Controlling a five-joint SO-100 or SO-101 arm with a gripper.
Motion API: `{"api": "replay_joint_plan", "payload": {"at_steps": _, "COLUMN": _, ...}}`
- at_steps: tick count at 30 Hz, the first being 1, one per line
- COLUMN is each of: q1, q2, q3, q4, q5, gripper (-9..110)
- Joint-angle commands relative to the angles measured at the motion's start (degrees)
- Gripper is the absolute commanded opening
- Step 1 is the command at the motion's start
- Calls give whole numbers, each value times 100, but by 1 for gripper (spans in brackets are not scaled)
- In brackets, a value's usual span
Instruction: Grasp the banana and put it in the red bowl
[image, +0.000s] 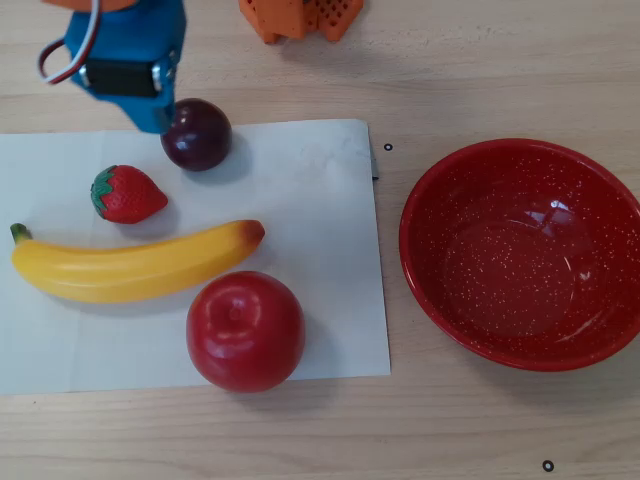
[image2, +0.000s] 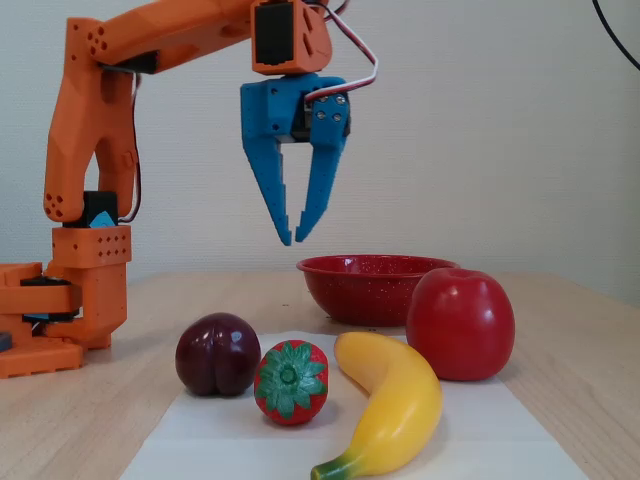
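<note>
The yellow banana (image: 130, 266) lies on a white paper sheet, green stem to the left and orange end to the right in the overhead view; in the fixed view it (image2: 395, 405) lies at the front with the stem toward the camera. The red speckled bowl (image: 520, 260) stands empty on the table right of the sheet, and it sits at the back in the fixed view (image2: 370, 285). My blue gripper (image2: 293, 239) hangs high above the table, fingertips almost together, empty. In the overhead view the gripper (image: 152, 118) is at the top left, beyond the plum and away from the banana.
On the sheet (image: 310, 200) are a red apple (image: 245, 330) just in front of the banana, a strawberry (image: 127, 194) and a dark plum (image: 196, 134) behind it. The orange arm base (image2: 60, 310) stands at the left in the fixed view.
</note>
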Motion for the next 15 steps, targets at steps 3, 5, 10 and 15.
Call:
{"api": "replay_joint_plan", "payload": {"at_steps": 3, "q1": -290, "q2": -316, "q3": -1222, "q4": 290, "q5": 360, "gripper": 2}}
{"api": "replay_joint_plan", "payload": {"at_steps": 5, "q1": -352, "q2": -563, "q3": -1529, "q4": 334, "q5": 501, "gripper": 4}}
{"api": "replay_joint_plan", "payload": {"at_steps": 10, "q1": -466, "q2": -1046, "q3": -1969, "q4": 431, "q5": 782, "gripper": 13}}
{"api": "replay_joint_plan", "payload": {"at_steps": 15, "q1": -606, "q2": -1406, "q3": -2118, "q4": 439, "q5": 1028, "gripper": 26}}
